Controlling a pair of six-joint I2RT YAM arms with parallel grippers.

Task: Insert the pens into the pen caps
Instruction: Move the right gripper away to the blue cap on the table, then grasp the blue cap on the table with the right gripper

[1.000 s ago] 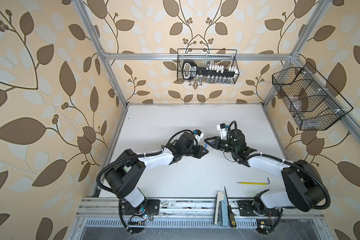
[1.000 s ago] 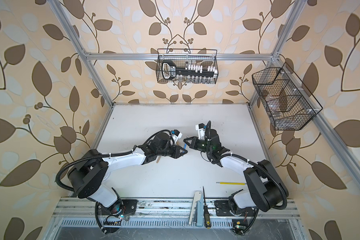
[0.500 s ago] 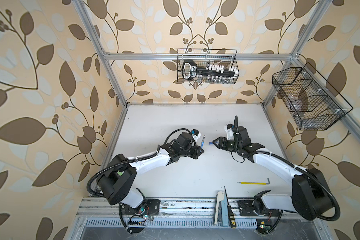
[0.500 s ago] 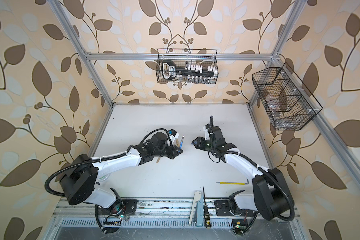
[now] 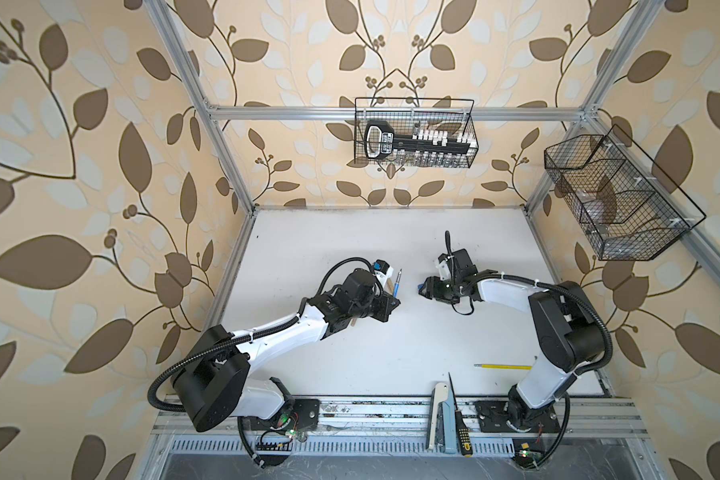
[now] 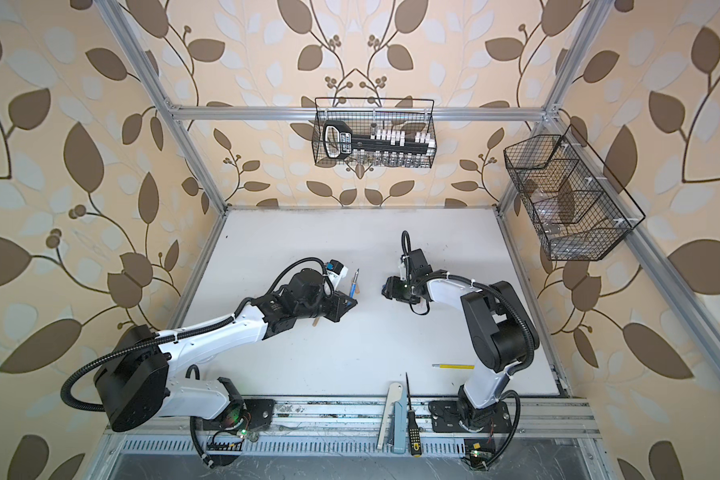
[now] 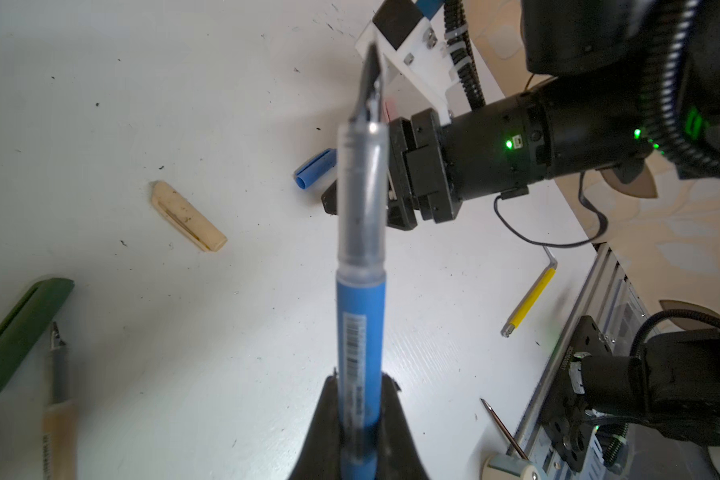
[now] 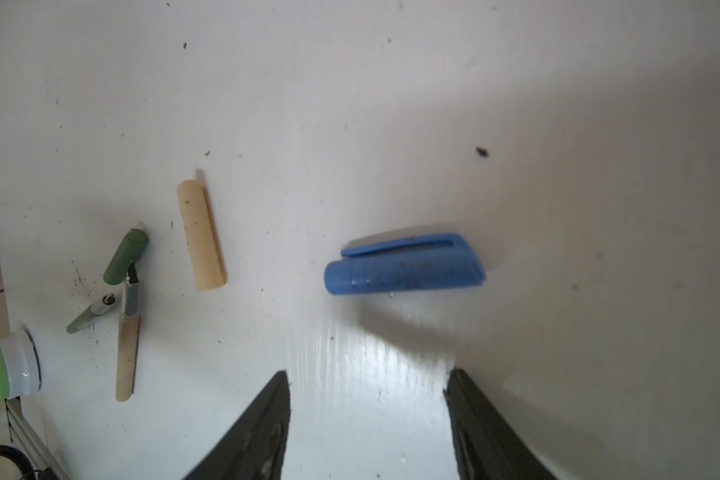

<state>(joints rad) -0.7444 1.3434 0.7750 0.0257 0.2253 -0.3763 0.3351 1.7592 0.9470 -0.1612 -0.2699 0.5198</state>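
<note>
Across the white table the two arms faced each other near the middle, the left arm stretched in from the front corner and the right arm folded back on itself. Close to the front edge, beside the right arm's base, lay a yellow rod, well apart from everything else.

The left gripper had its jaws pressed tight on the lower barrel of the blue pen, which stood lifted off the table with its dark tip uncapped and pointing away from the gripper. The right gripper hung with its jaws spread wide and nothing between them. Just ahead of its fingertips the blue cap lay flat on the table, clip to one side, untouched.

Nearer the left arm rested the tan pen, its tip just beside the green cap. The tan cap lay alone between that pair and the blue cap.
</note>
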